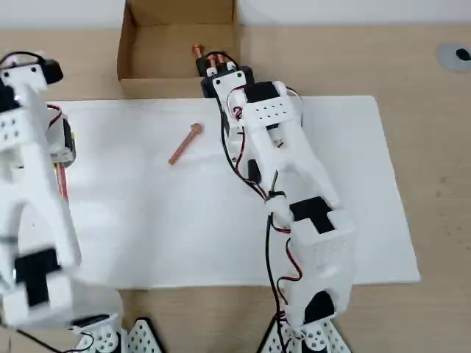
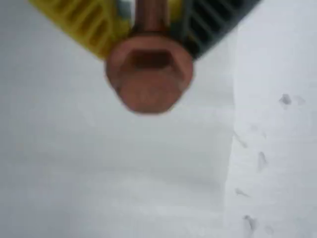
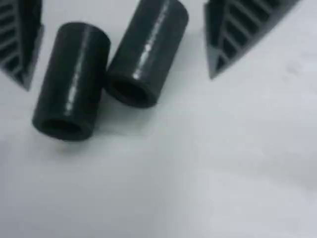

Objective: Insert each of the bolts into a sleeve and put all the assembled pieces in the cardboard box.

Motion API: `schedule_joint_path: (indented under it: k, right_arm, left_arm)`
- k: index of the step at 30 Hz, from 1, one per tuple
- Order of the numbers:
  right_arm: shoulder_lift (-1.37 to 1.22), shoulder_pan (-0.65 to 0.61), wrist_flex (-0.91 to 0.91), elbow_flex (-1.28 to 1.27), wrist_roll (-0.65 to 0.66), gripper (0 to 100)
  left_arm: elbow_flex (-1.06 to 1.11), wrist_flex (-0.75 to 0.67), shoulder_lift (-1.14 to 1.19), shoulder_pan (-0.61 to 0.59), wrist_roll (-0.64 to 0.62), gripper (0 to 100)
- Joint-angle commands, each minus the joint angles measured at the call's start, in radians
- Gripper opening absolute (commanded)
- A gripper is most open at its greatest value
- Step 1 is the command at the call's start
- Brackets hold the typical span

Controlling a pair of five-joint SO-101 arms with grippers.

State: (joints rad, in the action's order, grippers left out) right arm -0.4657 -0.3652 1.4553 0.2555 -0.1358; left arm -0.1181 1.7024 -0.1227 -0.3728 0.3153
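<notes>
In the left wrist view my left gripper (image 2: 151,20) is shut on a copper bolt (image 2: 148,74), whose hex head faces the camera above the white mat. One finger (image 2: 91,25) is yellow, the other black. Two black sleeves (image 3: 72,82) (image 3: 146,54) lie side by side on the mat between the spread fingers of my right gripper (image 3: 119,72), which is open and holds nothing. Another copper bolt (image 1: 185,143) lies loose on the mat, left of the right arm (image 1: 272,125). The cardboard box (image 1: 129,44) stands at the mat's far edge.
The white mat (image 1: 147,220) covers part of the wooden table. The left arm (image 1: 29,154) stands over the mat's left edge. A small copper piece (image 1: 197,50) shows inside the box beside the right arm's wrist. A grey disc (image 1: 455,56) sits at the far right.
</notes>
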Motion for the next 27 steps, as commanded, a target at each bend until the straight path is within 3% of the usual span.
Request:
schedule_joint_path:
  k: [1,7,17,27]
  right_arm:
    - [0.047,0.001,0.009,0.058,-0.009,27.1]
    - [0.11,0.001,0.066,0.058,-0.005,27.1]
    - [0.125,-0.054,0.157,0.048,0.054,27.0]
    - [0.12,-0.088,0.081,0.012,-0.069,22.5]
  left_arm:
    - [0.175,-0.055,-0.282,0.064,-0.014,1]
    - [0.572,-0.361,-0.507,0.043,-0.123,1]
    - [0.827,-0.477,-0.731,0.072,-0.132,1]
    - [1.022,-0.598,-0.88,0.072,-0.057,1]
